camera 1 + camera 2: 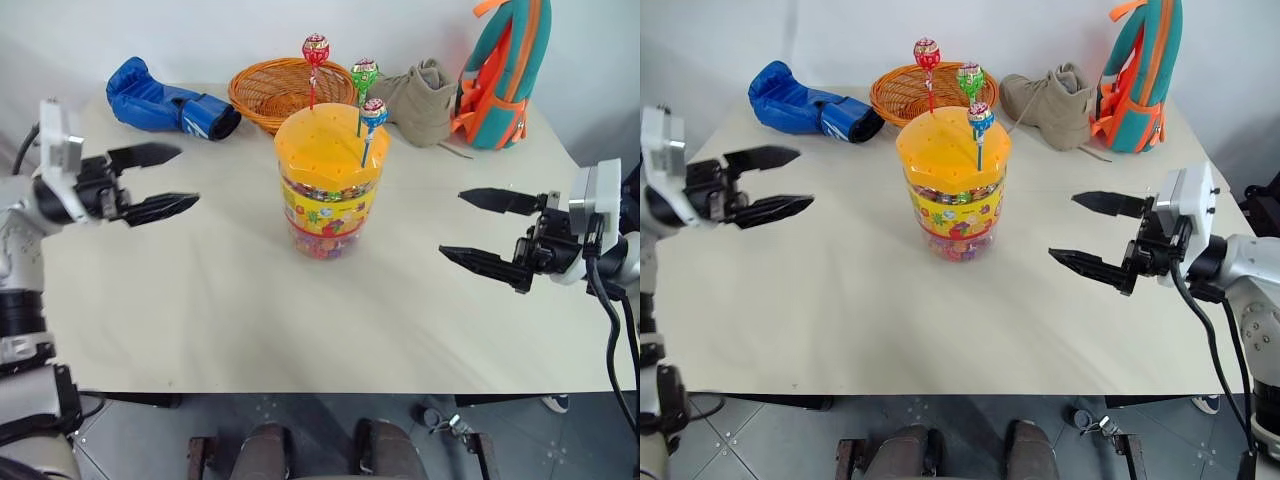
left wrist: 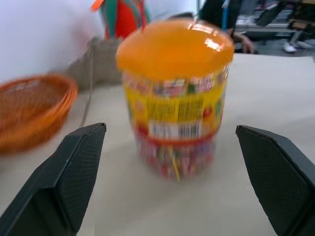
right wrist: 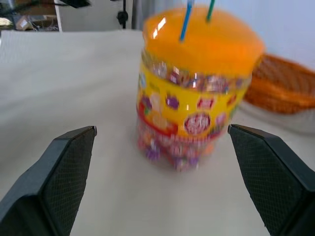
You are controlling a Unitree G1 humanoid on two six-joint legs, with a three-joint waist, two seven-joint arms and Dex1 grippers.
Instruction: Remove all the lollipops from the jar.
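Jar (image 1: 328,185): clear cyl., orange holed lid, yellow label, mid-bench; three lollipops (image 1: 363,76) stood in lid. Left fingers (image 1: 158,182) and right fingers (image 1: 495,231) both spread, empty, bare bench (image 1: 200,310) between.

Silver-grey arms, white wrist housings, black cables, textured black fingers (image 3: 275,172)

Bright, even light falls from overhead; shadows on the table (image 1: 200,300) are faint; both wrist views are smeared with blur, the jar (image 2: 174,98) soft-edged; white glare sits at two o'clock on its lid (image 2: 211,43).
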